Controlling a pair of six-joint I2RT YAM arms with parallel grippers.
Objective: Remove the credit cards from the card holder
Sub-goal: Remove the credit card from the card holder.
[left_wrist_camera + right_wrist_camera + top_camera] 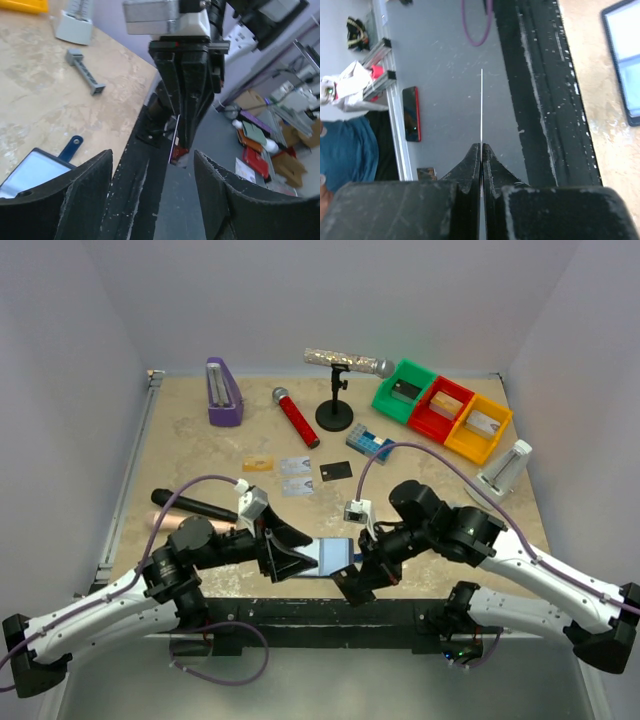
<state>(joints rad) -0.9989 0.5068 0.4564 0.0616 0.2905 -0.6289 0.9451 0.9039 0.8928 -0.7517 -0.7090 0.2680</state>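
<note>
The card holder [331,554] lies open at the table's front edge, pale inner pockets up; its pocket [31,173] and dark tab [73,146] show in the left wrist view. My left gripper [288,553] stands open just left of it, with nothing between the fingers [152,161]. My right gripper [356,578] is shut on a credit card, seen edge-on as a thin white line [481,107], out past the table edge. That card [178,146] hangs from the right fingers with red print. A gold card [258,464], two silver cards [296,466] and a dark card [336,471] lie mid-table.
Green [405,390], red [441,408] and yellow [478,428] bins stand back right. A mic stand [335,415], red microphone [295,416], purple object [223,392] and blue-white block [368,443] are behind the cards. A black handle [195,505] lies left, a white stand [505,470] right.
</note>
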